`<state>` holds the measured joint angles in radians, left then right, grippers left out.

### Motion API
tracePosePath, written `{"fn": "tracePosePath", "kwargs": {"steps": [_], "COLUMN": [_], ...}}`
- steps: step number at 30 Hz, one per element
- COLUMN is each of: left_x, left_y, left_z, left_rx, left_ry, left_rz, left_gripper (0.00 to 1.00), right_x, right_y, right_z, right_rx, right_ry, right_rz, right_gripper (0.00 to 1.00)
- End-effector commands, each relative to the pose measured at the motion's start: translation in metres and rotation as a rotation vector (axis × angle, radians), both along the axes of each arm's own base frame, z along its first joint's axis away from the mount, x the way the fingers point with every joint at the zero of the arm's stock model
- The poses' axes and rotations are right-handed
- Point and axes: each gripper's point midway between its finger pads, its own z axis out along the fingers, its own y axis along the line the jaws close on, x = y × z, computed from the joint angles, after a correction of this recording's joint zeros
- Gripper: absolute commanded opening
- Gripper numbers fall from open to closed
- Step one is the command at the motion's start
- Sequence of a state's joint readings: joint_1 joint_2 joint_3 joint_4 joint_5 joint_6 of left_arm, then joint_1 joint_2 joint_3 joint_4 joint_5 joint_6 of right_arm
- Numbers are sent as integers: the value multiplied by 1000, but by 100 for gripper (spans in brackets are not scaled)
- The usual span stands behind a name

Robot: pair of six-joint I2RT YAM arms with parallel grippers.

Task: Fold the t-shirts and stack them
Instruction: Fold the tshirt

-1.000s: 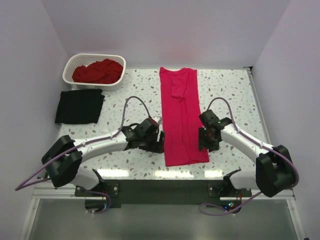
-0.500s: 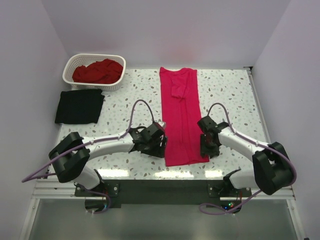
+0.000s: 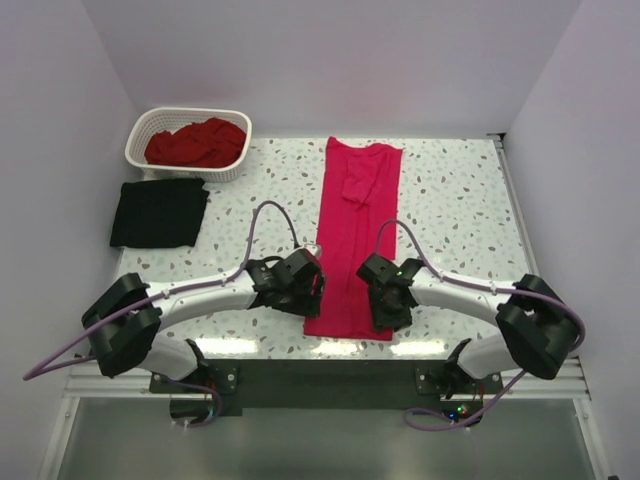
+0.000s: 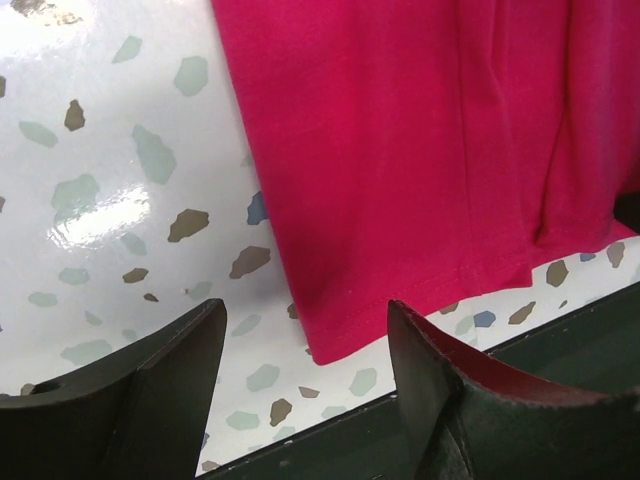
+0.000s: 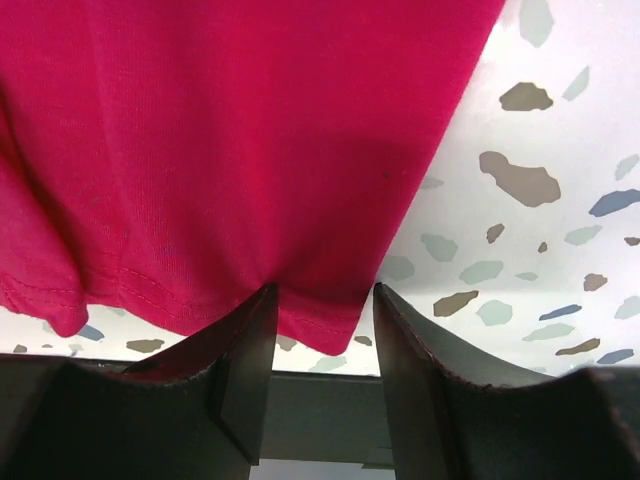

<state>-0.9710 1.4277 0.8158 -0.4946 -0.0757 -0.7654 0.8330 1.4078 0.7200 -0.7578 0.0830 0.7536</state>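
Observation:
A bright pinkish-red t-shirt lies folded into a long strip down the middle of the table, its hem near the front edge. My left gripper sits at the hem's left corner and is open; in the left wrist view that corner lies between the spread fingers. My right gripper is at the hem's right corner, jaws apart, with the corner lying in the gap. A black t-shirt lies folded at the left. A darker red t-shirt is bunched in the basket.
The white lattice basket stands at the back left corner. The table's dark front edge runs just below the hem. White walls close in the table on the left, back and right.
Both grippers have moved down to the hem near the front edge. The right arm swung left, and the shirt's lower end shifted left, so the strip now lies slightly slanted.

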Motion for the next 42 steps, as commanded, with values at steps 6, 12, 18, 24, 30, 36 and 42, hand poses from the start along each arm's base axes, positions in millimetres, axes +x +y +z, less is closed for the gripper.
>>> {"fn": "tracePosePath", "kwargs": {"steps": [6,12,18,24,30,36,42], "left_x": [0,-1,-3,-6,-7,-8,-17], "left_y": [11,7,2,-4,-4,-7,0], "left_z": [-1,-4,-7,-10,-13,-15,-16], "left_rx": [23,25,24,41,67,103,146], "left_ry": [-13,0,16,27,35,48,75], "left_rz": [48,42,39,24,26,23,26], "left_gripper": [70,68,65,65,60,53,46], "right_x": [-6,-10,-17,-30,-31,-29,-28], "right_y": [0,-8,-11,-8,-9,-7,-5], "right_z": [12,2,-11,-23,-21,-23,-21], "right_rx": [86,116,106,129,136,137,149], "right_ry": [-45,-16,23,94,88,88,80], "right_rz": [-93,-139,-128,-101,-89,-72,-61], "right_gripper": [43,38,33,22,0,0,0]}}
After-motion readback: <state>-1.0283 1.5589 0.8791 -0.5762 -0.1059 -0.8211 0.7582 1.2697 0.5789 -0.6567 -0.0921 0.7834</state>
